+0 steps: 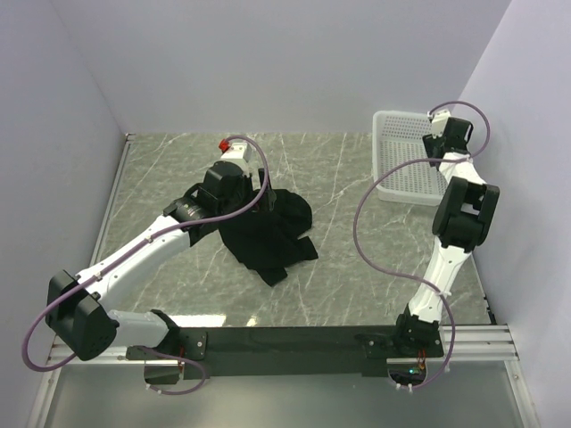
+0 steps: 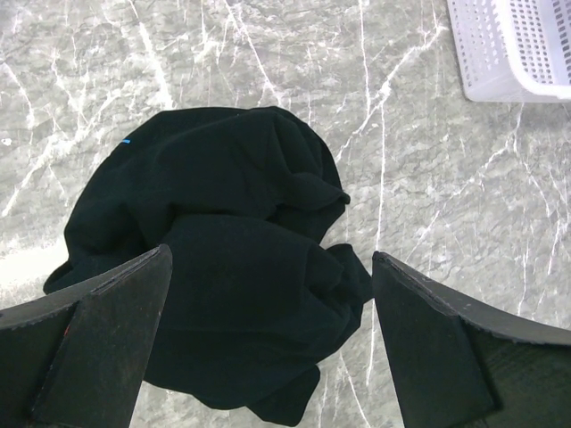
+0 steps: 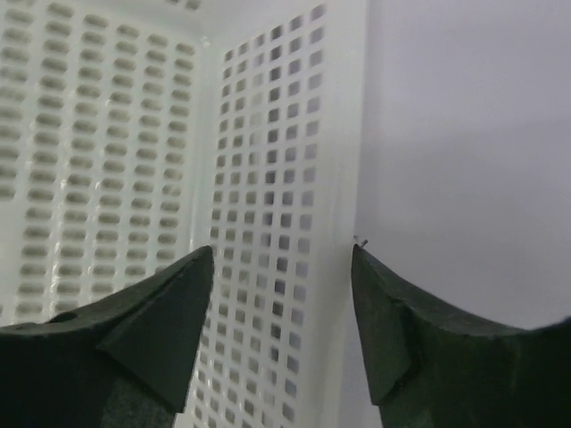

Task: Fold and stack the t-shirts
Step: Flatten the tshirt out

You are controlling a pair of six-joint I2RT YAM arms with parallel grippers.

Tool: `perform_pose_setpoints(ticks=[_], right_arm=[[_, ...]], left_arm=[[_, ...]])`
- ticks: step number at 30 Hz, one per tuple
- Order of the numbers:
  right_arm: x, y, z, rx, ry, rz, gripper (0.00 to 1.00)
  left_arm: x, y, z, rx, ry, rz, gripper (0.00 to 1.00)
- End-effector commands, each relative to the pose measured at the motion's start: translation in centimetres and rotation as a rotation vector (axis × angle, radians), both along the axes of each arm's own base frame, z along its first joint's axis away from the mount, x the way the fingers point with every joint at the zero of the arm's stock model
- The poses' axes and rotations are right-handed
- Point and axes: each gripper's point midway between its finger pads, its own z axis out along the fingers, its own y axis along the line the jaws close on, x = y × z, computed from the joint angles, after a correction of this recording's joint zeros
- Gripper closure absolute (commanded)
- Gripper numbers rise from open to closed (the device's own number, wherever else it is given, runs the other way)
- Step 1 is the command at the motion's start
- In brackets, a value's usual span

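Observation:
A black t-shirt (image 1: 272, 234) lies crumpled in a heap on the marble table, near the middle. In the left wrist view the t-shirt (image 2: 223, 259) fills the centre, with a small light-blue mark near its upper left edge. My left gripper (image 2: 272, 294) is open and hovers above the heap, its fingers on either side of the bunched cloth, not holding it. In the top view the left gripper (image 1: 254, 201) is at the heap's upper left edge. My right gripper (image 3: 283, 259) is open and empty, over the right wall of the white basket (image 3: 268, 223).
A white perforated basket (image 1: 406, 174) stands at the back right of the table, and its corner shows in the left wrist view (image 2: 513, 49). The grey enclosure walls close in the left, back and right. The black arm-mount rail (image 1: 294, 343) runs along the near edge.

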Motion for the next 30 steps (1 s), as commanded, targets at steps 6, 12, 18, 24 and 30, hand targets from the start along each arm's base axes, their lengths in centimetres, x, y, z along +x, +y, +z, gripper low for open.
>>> perform_pose_setpoints(ticks=[6,12,18,24,30], right_arm=[[-4.6,11.8,8.4,0.035,-0.045,0.405,0.21],[-5.8,16.4,10.5,0.067,-0.053,0.466,0.2],[-10.8,24.6,10.4,0.308,0.06,0.831,0.2],[-14.3,33.1,6.3,0.568,0.275,0.9,0.52],[-11.1,33.2,3.2,0.626,0.292,0.583,0.7]], left_arm=[[-0.2,1.7,1.6,-0.055,-0.029,0.059,0.01],[-0.7,3.0,0.7,-0.099,-0.01,0.089,0.01],[-1.3,4.6,0.9,-0.108,-0.022,0.124,0.01],[-2.0,6.0,0.2,-0.17,-0.013,0.173,0.01],[-2.5,6.7,0.3,-0.195,-0.019,0.198,0.0]])
